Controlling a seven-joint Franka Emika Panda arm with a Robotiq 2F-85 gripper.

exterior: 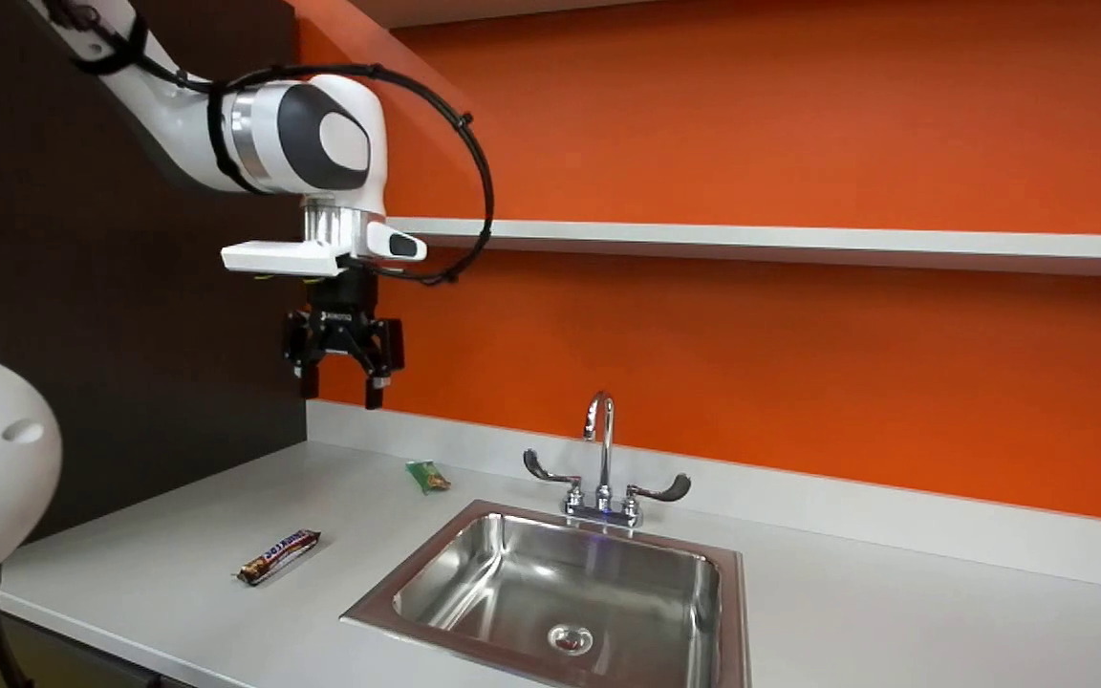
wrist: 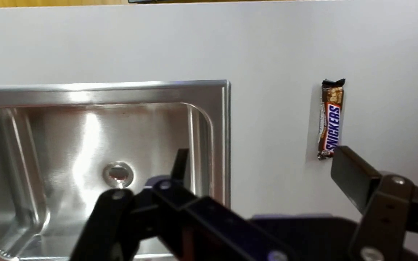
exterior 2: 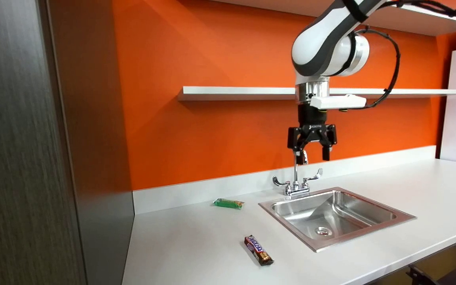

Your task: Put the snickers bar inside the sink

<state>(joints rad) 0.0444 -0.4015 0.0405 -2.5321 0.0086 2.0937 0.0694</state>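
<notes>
The snickers bar (exterior: 278,557) lies flat on the counter in both exterior views (exterior 2: 258,250), beside the sink. In the wrist view the snickers bar (wrist: 331,119) is at the upper right, label up, its lower end near one fingertip in the picture. The steel sink (exterior: 732,602) is set in the counter and also shows in an exterior view (exterior 2: 318,244). In the wrist view the sink (wrist: 122,95) fills the lower left, with its drain visible. My gripper (exterior: 342,392) is open and empty, high above the counter in both exterior views (exterior 2: 313,157); its spread fingers show in the wrist view (wrist: 261,159).
A small green packet (exterior: 429,476) lies near the back wall, left of the sink (exterior 2: 228,204). The chrome faucet (exterior: 605,459) with two handles stands behind the basin. A white shelf (exterior: 770,244) runs along the orange wall. A dark panel (exterior 2: 73,138) bounds the counter's left end.
</notes>
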